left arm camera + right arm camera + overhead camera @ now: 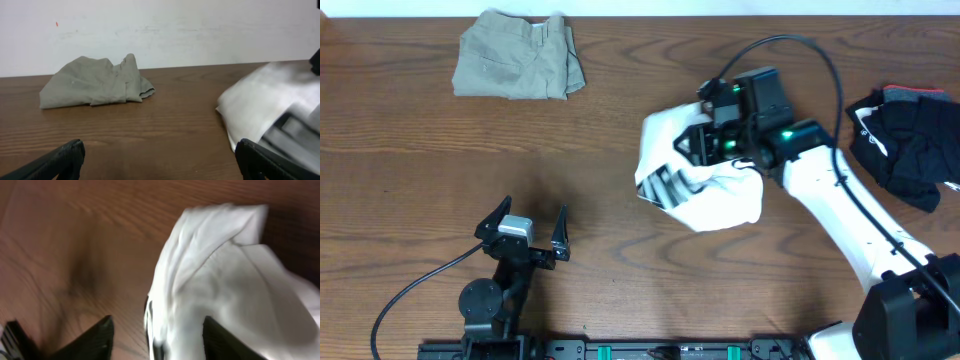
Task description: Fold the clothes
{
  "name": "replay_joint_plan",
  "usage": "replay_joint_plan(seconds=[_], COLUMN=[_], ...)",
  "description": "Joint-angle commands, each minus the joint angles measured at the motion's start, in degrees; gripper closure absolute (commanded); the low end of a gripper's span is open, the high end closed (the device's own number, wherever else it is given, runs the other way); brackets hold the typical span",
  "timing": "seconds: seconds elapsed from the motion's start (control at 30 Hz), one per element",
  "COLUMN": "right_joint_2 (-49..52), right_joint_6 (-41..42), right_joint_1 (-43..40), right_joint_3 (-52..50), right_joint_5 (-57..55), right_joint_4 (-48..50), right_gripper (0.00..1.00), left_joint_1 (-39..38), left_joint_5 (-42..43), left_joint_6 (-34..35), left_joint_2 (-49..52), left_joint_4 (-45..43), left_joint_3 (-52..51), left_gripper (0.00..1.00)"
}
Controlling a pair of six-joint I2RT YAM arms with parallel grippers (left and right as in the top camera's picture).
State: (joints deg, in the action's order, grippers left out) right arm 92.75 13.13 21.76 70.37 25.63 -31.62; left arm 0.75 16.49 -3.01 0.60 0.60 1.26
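The white T-shirt [705,195] with black stripe print lies crumpled in a heap right of the table's middle. My right gripper [705,140] hovers over its far part, jaws apart. In the right wrist view the white T-shirt [220,270] fills the space around the right finger, and my right gripper [156,330] is open with the cloth's edge between the fingers, not pinched. My left gripper [525,232] rests open near the front left, empty. In the left wrist view the left gripper [160,162] frames bare wood, with the T-shirt [265,105] at the right.
Folded khaki trousers [518,68] lie at the back left, and appear as khaki trousers [95,82] ahead of the left wrist. A black bundle [910,140] sits at the right edge. The right arm's cable loops above the shirt.
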Motion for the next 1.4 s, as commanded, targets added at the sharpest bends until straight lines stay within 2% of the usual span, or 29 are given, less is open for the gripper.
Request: replay_joint_plan(seconds=[0.0,0.17,0.47,0.63,0.8,0.93,1.37], right_joint_2=[0.61,-0.63,-8.5,-8.74,-8.74,-8.74,-8.74], right_joint_6=[-1.53,-0.44,2.05,-2.45,-2.67,-2.71,-1.22], right_joint_1=[1.18,-2.27,-18.6,-23.87,-23.52,-23.34,-23.17], right_joint_3=[0.13,0.83,1.27,-2.56,-12.5,-19.67,-32.63], right_joint_5=[-3.02,-6.62,-8.66,-7.85,-1.46,2.58,5.73], right_joint_4=[0.04,-4.09,-23.32,-30.36,-23.76,-16.02,0.72], right_gripper=[0.3,0.23,0.22,0.23,0.23,0.28,0.31], left_joint_1=[0.31,0.31,0.31,0.31,0.31,0.31,0.31], left_joint_5=[0.57,0.57,0.57,0.57,0.57,0.57,0.57], left_joint_6=[0.26,0.26,0.26,0.26,0.26,0.26,0.26], left_joint_2=[-0.37,-0.37,-0.37,-0.37,-0.37,-0.37,-0.37], left_joint_4=[1.95,1.95,1.95,1.95,1.95,1.95,1.95], left_joint_3=[-1.03,-1.03,-1.03,-1.03,-1.03,-1.03,-1.03], left_gripper=[0.02,0.02,0.02,0.02,0.02,0.02,0.02])
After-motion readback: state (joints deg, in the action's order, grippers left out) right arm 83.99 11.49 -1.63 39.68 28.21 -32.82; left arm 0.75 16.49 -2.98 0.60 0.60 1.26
